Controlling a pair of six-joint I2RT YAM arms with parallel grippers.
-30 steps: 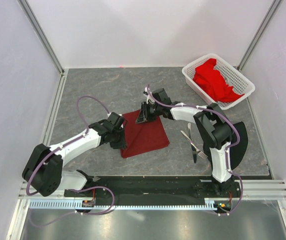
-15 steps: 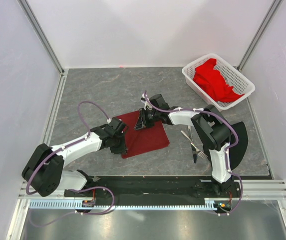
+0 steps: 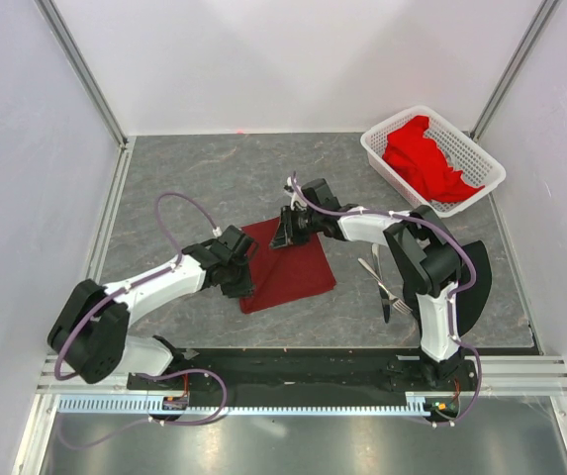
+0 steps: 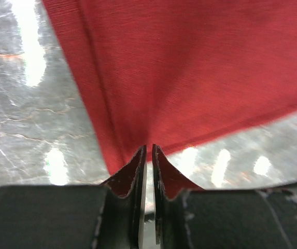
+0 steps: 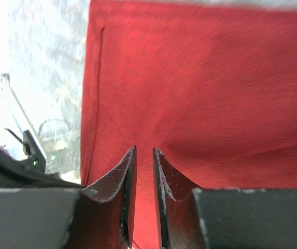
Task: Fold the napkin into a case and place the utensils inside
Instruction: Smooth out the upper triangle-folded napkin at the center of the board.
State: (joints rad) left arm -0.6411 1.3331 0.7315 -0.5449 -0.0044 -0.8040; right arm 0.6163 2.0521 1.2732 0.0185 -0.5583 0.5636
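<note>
Two arms: both are down on the napkin (image 3: 298,267), which lies flat mid-desk (image 3: 194,168) between them.
Left jaws: nearly closed, empty at the napkin's near-left corner, with the hem running away from the tips.
Napkin: from your left jaws it spreads right and away. From the right jaws it spreads left and toward the bases. It is not yet a case.
Right jaws: set to a narrow slot over the cloth, in from its edges. The cloth does not pucker toward them, so they do not look pinched on it.
Turning point: your jaws sit across the cloth from each other, so I judge the fold must carry one toward the other.
Fork and knife (image 3: 383,287): just right of the napkin, long axes roughly near-to-far. Your right arm is nearer.
Basket (image 3: 374,153): far right corner, red cloths inside.
</note>
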